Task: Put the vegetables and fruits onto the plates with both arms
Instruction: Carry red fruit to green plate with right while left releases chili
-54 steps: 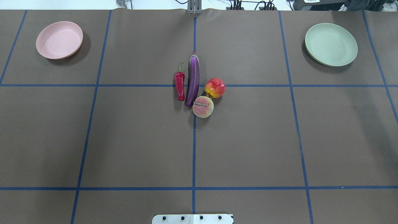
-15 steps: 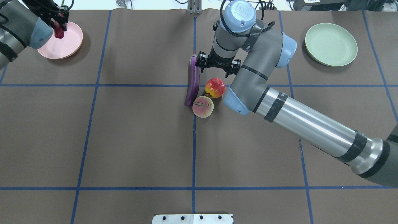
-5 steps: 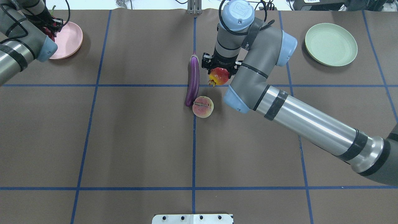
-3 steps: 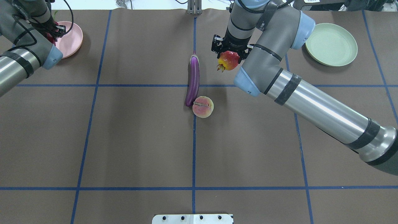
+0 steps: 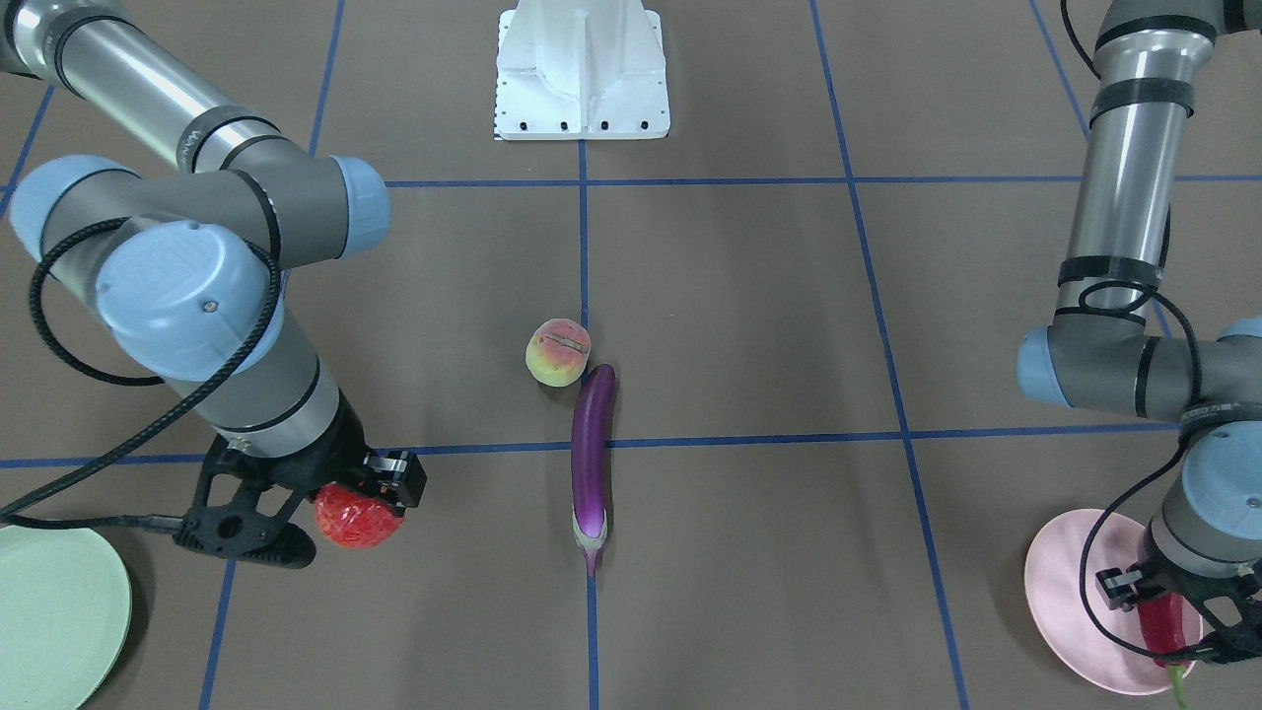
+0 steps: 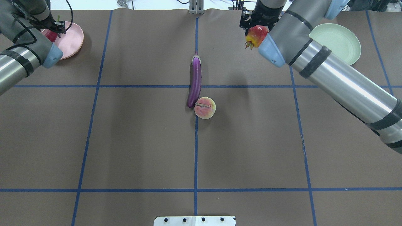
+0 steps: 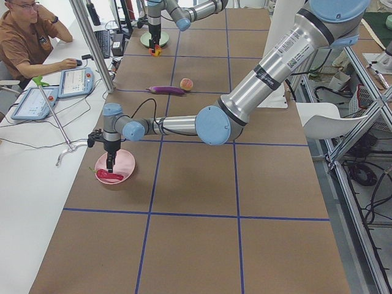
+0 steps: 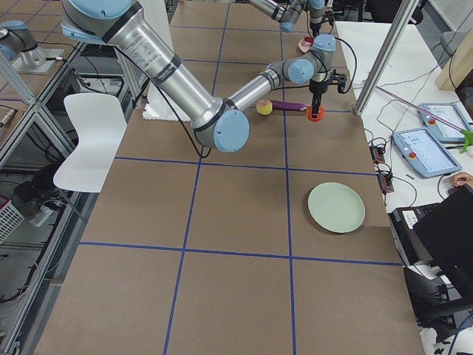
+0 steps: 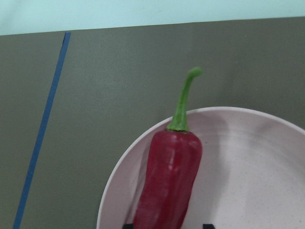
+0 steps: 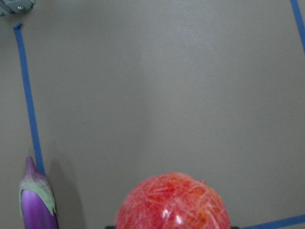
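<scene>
The red chili pepper (image 9: 167, 186) lies on the pink plate (image 9: 248, 162) at the far left (image 6: 70, 37). My left gripper (image 5: 1163, 611) stands right over it, its jaws a little apart on either side of the chili, with a gap at one side. My right gripper (image 6: 256, 31) is shut on the red-orange fruit (image 6: 256, 36) and holds it above the table, between the eggplant and the mint green plate (image 6: 339, 44). The purple eggplant (image 6: 195, 80) and the peach (image 6: 204, 107) lie touching at the table's middle.
Blue tape lines divide the brown table cover. The white base block (image 5: 582, 69) sits at the robot's edge. An operator (image 7: 24, 43) sits at a side desk with tablets beyond the far edge.
My right gripper closed on the red-orange fruit, lifted it and carried it far and right toward the green plate. My left gripper lowered the chili onto the pink plate.
</scene>
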`<state>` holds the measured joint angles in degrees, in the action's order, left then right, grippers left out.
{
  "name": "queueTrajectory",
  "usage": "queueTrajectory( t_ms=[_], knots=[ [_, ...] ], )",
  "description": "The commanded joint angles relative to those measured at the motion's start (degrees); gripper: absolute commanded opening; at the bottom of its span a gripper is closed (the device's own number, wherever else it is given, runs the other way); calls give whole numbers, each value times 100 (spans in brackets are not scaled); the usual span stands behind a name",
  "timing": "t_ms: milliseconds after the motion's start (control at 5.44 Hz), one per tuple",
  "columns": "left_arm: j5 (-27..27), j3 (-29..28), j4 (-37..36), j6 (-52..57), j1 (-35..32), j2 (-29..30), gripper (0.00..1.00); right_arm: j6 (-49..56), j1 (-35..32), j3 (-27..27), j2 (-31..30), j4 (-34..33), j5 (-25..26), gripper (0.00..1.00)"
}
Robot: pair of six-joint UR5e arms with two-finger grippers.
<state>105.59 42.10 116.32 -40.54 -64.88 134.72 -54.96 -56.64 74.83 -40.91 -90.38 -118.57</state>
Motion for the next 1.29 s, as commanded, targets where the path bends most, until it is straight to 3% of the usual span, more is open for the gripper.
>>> queueTrajectory(
  t_ms=[0, 367, 735, 918, 1102],
  knots=[
    [747, 515, -492, 125, -208, 237, 100, 1602, -643, -65, -336, -217, 88, 0],
    [1425, 1446, -2230, -511, 148, 1228, 100, 2234, -1014, -440, -532, -51, 332, 0],
    [1535, 1609, -2106, -1828, 1278, 1766, 100, 2820, -1207, -1450, -698, 1087, 544, 0],
    [1509, 1574, -1870, -1939, 1746, 1934, 100, 3190, -1252, -1567, -777, 1119, 806, 0],
    [1483, 1434, -1468, -2062, 1994, 1970, 100, 3254, -1270, -1873, -926, 1580, 896, 0]
  ],
)
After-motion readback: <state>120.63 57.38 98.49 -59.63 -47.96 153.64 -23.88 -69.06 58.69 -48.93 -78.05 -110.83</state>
